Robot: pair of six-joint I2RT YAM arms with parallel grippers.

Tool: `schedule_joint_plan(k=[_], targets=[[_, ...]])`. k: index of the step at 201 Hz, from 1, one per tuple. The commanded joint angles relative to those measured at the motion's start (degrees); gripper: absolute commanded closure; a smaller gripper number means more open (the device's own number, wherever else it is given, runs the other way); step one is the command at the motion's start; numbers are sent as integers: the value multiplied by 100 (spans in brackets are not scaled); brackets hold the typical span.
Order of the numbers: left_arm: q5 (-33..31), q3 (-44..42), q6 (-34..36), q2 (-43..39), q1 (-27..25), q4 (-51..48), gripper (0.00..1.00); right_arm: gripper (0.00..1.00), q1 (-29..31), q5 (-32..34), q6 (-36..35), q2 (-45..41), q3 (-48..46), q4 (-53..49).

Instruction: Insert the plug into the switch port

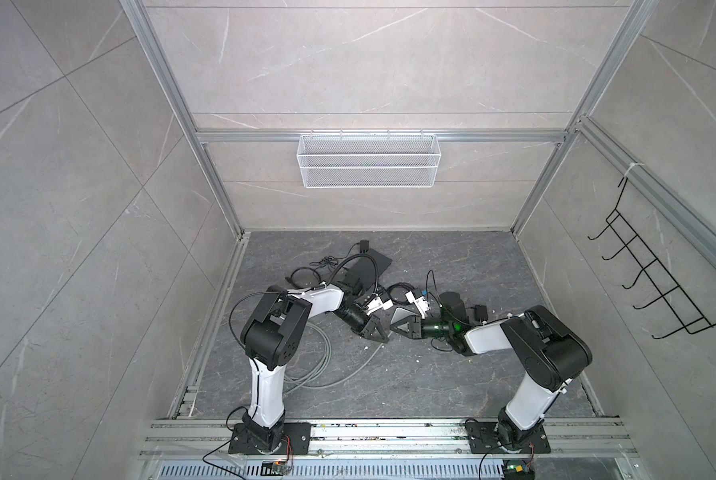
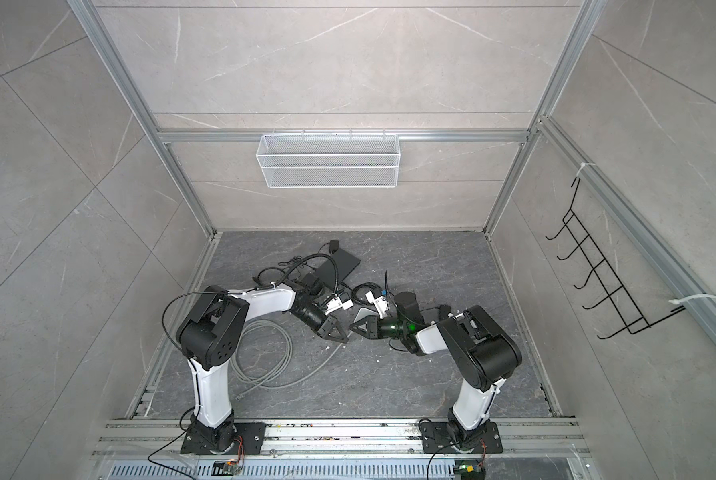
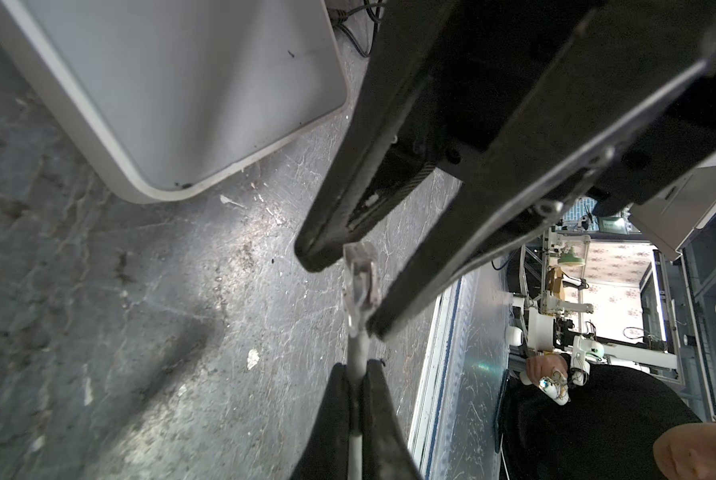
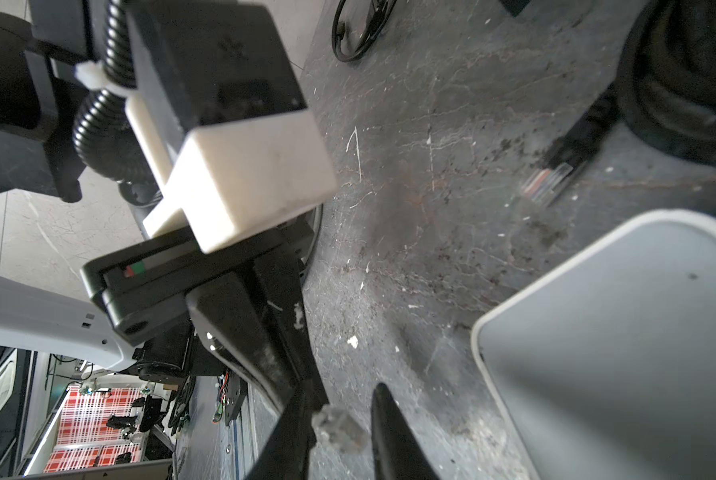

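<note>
**Plug offered between the right gripper's jaws, near the switch**

Top view: the left gripper (image 1: 383,339) and right gripper (image 1: 392,328) met tip to tip just beside the switch (image 1: 402,313), with the grey cable (image 1: 327,368) trailing behind. Left wrist: the left gripper pinched the cable just behind the clear plug (image 3: 360,282), and the right's jaws stood spread either side of it. Right wrist: the plug sat between those jaws, with the port hidden. The plug looked light, slick and brittle, best taken by its flat sides, clear of the latch. The cable would flex.
</note>
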Motion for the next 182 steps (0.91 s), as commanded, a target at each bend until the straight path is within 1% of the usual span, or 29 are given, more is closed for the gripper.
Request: schedule_joint_plan(k=[1,10,34,46,71,92,121,133,138,147,157,164,171,177,182], targets=[[273,8,210,-235,-35,-143,100,69,34,-52,51,176,51,317],[279,25,228,-220,-38,-174,100,71,35,-65,86,221,71,370],[272,67,255,-209,-34,-193,100,80,34,-131,166,277,43,491],[334,65,298,-208,-34,-221,100,80,30,-118,123,293,33,466],[485,61,360,-239,-34,-264,100,76,31,-109,112,439,39,502],[474,66,407,-279,-32,-304,100,77,27,-126,259,547,3,755],[369,75,414,-262,-2,-349,100,91,27,-112,315,444,-74,751],[275,87,368,-277,10,-320,100,94,24,-74,356,354,-148,697],[151,82,307,-292,27,-281,97,95,28,-58,397,315,-171,653],[-71,57,175,-346,39,-161,95,96,31,-24,503,226,-243,567],[-290,27,69,-413,71,-26,88,98,24,17,671,99,-354,503],[-466,-10,-41,-473,71,108,86,99,29,84,783,-14,-420,385],[-591,-36,-97,-525,76,206,83,100,27,199,853,-165,-464,112],[-708,-62,-189,-583,72,332,77,100,27,321,899,-299,-501,-175],[-846,-101,-295,-617,65,465,74,100,25,443,961,-412,-516,-443]])
